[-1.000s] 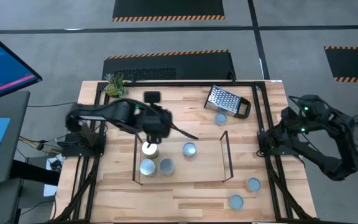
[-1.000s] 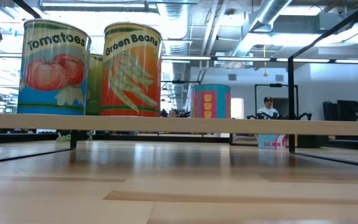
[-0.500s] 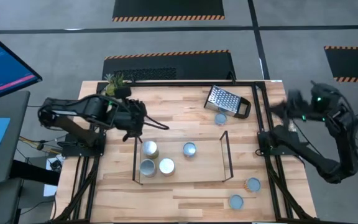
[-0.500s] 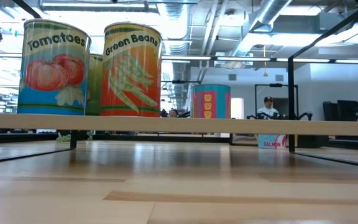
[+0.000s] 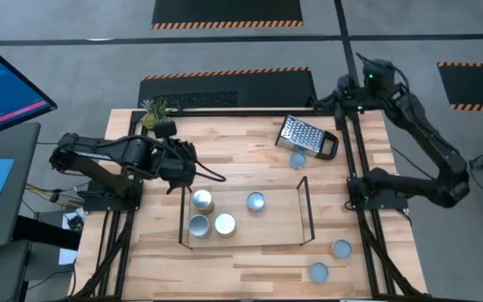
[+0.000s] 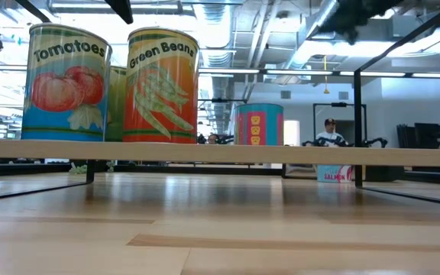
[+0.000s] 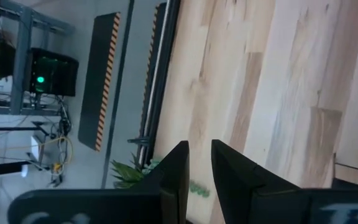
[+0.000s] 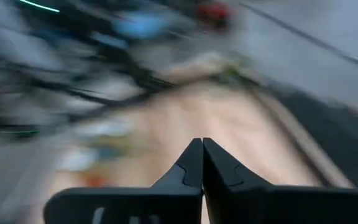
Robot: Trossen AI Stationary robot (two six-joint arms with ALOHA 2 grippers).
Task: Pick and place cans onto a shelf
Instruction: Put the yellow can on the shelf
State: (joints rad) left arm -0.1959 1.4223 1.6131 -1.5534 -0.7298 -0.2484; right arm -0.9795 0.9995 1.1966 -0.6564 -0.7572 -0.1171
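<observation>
The shelf (image 5: pixel 303 210), a thin black wire frame on a light wooden base (image 6: pixel 220 153), holds several cans. They include a white-topped can (image 5: pixel 224 223), a Tomatoes can (image 6: pixel 66 82) and a Green Beans can (image 6: pixel 163 85). One loose can (image 5: pixel 298 158) stands by the grater, and two more loose cans (image 5: pixel 340 248) (image 5: pixel 318 271) stand at the near right. My left gripper (image 5: pixel 183 172) (image 7: pixel 199 168) hovers just left of the shelf, open by a narrow gap with nothing in it. My right gripper (image 5: pixel 335 99) (image 8: pixel 202 163) is raised over the table's far right corner, shut and empty.
A perforated metal grater (image 5: pixel 304 134) lies at the far right of the table. A small plant (image 5: pixel 153 113) stands at the far left corner. The black table frame (image 5: pixel 355 151) runs along the table's sides. Bare wood lies between the shelf and the far edge.
My left gripper has drawn back from above the shelf's left cans toward the table's left edge, leaving the cans standing. My right arm has swung up from beyond the table's right edge, carrying its gripper fast toward the far right corner.
</observation>
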